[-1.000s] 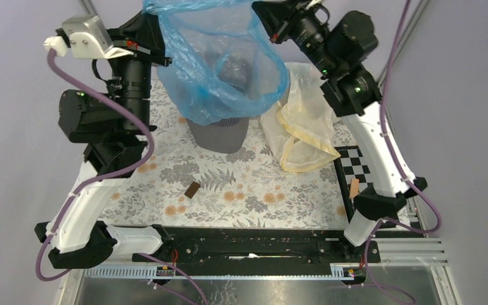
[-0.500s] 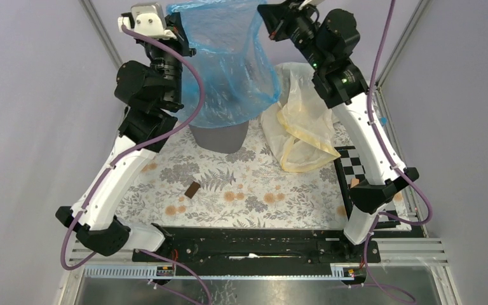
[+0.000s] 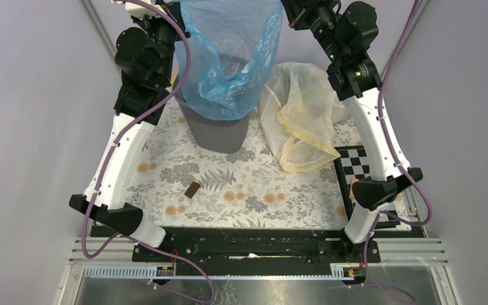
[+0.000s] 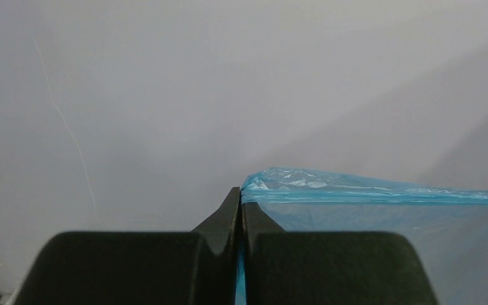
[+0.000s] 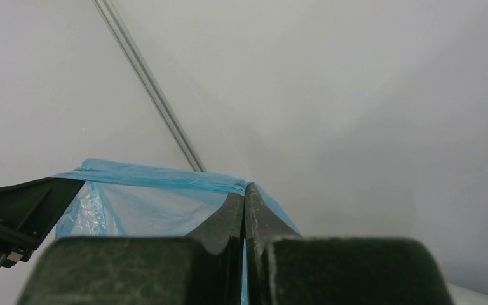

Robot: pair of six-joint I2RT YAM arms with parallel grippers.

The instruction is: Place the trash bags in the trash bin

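Note:
A translucent blue trash bag (image 3: 229, 57) hangs stretched between both grippers high at the back, over the dark grey mesh trash bin (image 3: 219, 130); its lower part drapes over the bin's rim. My left gripper (image 4: 241, 194) is shut on the bag's left rim (image 4: 368, 194). My right gripper (image 5: 245, 190) is shut on the bag's right rim (image 5: 152, 176). In the top view both grippers' tips lie at or beyond the frame's top edge. A crumpled yellowish trash bag (image 3: 302, 121) lies on the table right of the bin.
A small brown block (image 3: 192, 189) lies on the floral tablecloth in front of the bin. A checkerboard panel (image 3: 356, 166) sits at the right edge. Grey walls and metal frame posts close in the back and sides.
Both arms have come down and swung toward the back. The blue bag was lowered and moved farther back over the bin. The yellowish bag has not moved.

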